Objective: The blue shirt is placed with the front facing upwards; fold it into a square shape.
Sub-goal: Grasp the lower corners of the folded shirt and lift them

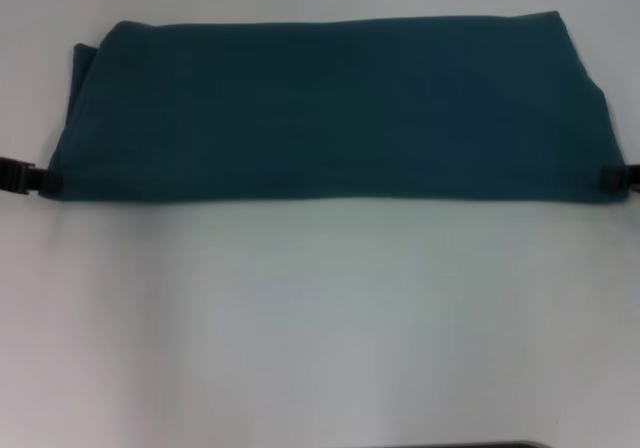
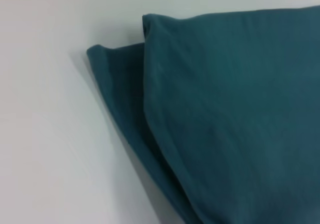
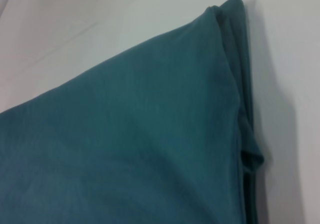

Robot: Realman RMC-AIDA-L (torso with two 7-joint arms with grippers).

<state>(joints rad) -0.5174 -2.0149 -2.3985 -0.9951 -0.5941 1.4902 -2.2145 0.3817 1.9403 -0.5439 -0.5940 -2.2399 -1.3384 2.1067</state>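
We've got the blue shirt (image 1: 330, 108) lying as a wide flat band across the far half of the white table (image 1: 320, 318), plain side up, no lettering showing. It's already doubled over: both wrist views show stacked layers at the ends, with a lower layer sticking out past the top one at the far left corner (image 2: 112, 79) and a small bulge of cloth along the right edge (image 3: 250, 154).

The left gripper (image 1: 45, 180) sits at the near left corner of the band and the right gripper (image 1: 608, 178) at the near right corner. Each has its tips right at the hem. The left one is most likely clamped on cloth, but we can't tell whether the right one is clamped or just touching it; the wrist views show only fabric, no fingers.

Our read: the long fold is in and what's left is bringing the ends together to get a square.

How we'd do it well:
- Confirm each grip catches all layers at its corner, not only the top one. The offset layers on the left are the risk; a partial grab will peel the stack apart.
- Lift both corners evenly and keep the near edge taut so the band doesn't sag in the middle.
- Carry one end over onto the other with the edges lined up, then lower flat.
- Release only once the cloth rests on the table, and pull out low and sideways so the corners don't drag.
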